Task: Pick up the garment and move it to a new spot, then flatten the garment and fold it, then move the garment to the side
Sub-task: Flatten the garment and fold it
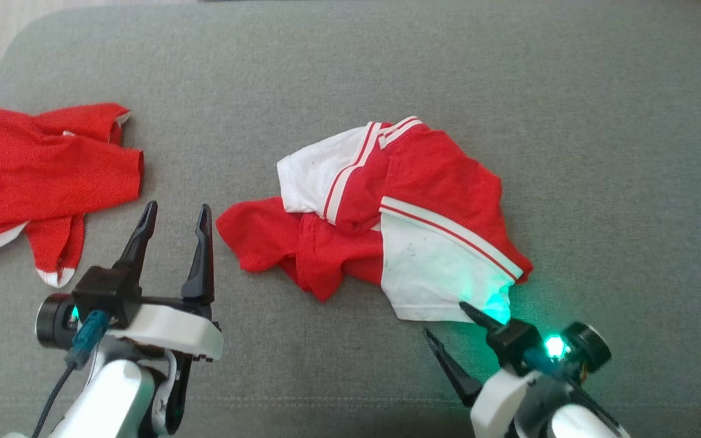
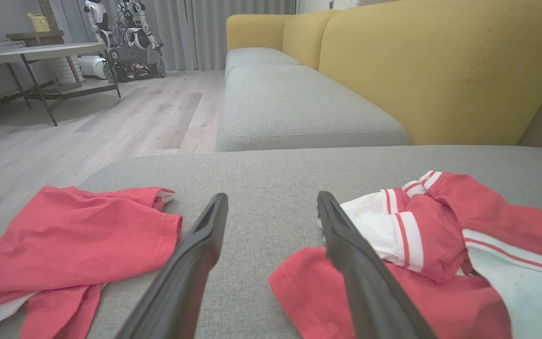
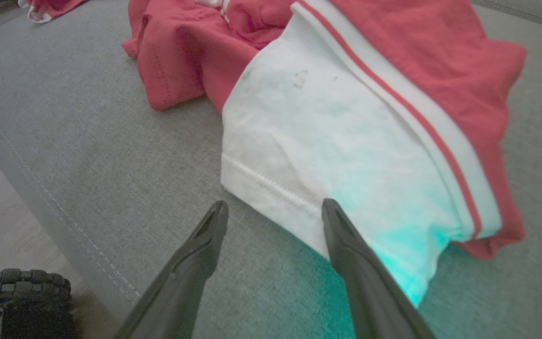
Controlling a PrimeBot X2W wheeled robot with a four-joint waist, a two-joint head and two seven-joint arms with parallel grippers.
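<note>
The garment (image 1: 387, 225), red with white panels and red-white stripes, lies crumpled in the middle of the grey cushion (image 1: 600, 121). My right gripper (image 1: 445, 319) is open at its near white hem. In the right wrist view the gripper (image 3: 274, 204) has one fingertip over the hem's edge of the garment (image 3: 346, 141) and the other over bare cushion. My left gripper (image 1: 177, 208) is open and empty, just left of the garment's red sleeve. The left wrist view shows the left gripper (image 2: 272, 197) over bare cushion with the garment (image 2: 440, 245) to its right.
A second red garment (image 1: 40, 176) lies at the cushion's left edge and appears again (image 2: 73, 235) in the left wrist view. A yellow sofa back (image 2: 440, 70) rises behind. Wood floor (image 2: 111, 117), a table (image 2: 40, 52) and another robot (image 2: 125, 42) lie beyond. The cushion's front seam (image 3: 40, 188) is near.
</note>
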